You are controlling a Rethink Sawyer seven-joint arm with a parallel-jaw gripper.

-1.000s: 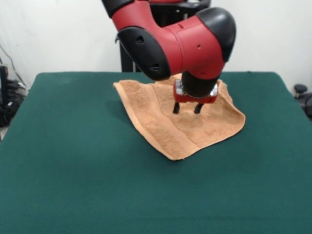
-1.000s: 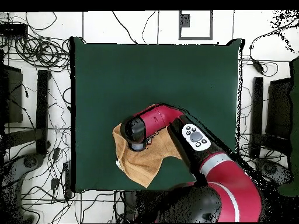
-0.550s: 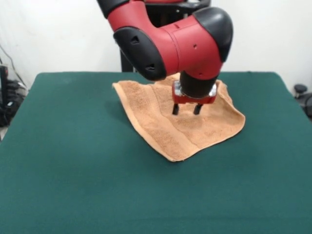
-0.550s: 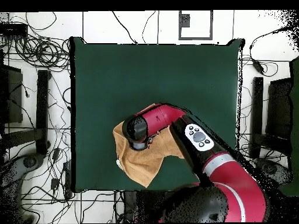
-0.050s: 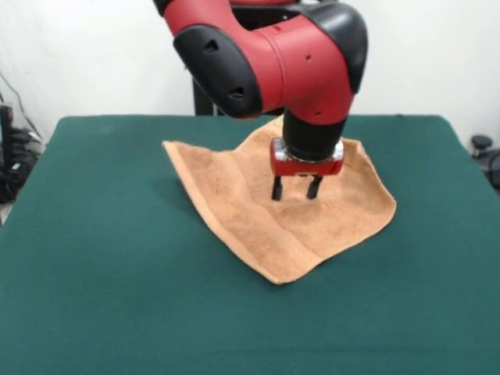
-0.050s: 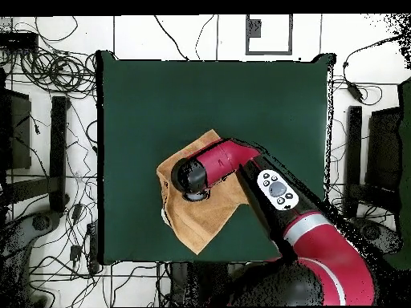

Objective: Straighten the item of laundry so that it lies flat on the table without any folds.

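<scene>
The orange-tan towel [image 5: 312,223] lies spread as a diamond on the green desk [image 5: 117,297], toward its far side, with a soft ridge running through its middle. The gripper [image 5: 294,189] presses down on it, fingers [image 5: 276,188] parted and holding nothing.

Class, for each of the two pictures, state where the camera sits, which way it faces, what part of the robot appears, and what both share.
Front view: across the dark green felt table, facing the red and black arm and open gripper.
Overhead view: above, looking straight down; the arm enters from the bottom.
Both show the square orange-tan terry towel under the gripper.
</scene>
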